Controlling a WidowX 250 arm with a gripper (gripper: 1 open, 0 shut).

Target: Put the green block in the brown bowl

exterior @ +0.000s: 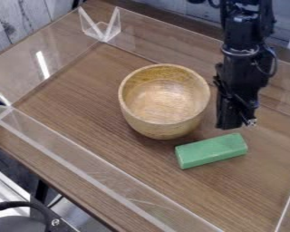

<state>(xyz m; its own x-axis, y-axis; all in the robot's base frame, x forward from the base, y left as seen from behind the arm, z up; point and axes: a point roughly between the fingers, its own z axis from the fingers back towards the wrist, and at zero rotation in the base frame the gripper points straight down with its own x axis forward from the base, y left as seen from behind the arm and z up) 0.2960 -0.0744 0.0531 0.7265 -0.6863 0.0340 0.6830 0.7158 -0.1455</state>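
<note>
Green block [213,150] lies on table beside empty brown bowl [165,100]; jaws pressed together.

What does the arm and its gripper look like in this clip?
The arm is black all over, a chunky, boxy column entering from the top edge. It narrows to a slim black gripper with short fingers. Lighter glints show on its upper housing; any markings are too blurred to make out.

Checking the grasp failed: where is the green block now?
The green block lies flat on the table, lower right of the brown bowl, below the shut gripper.
</note>
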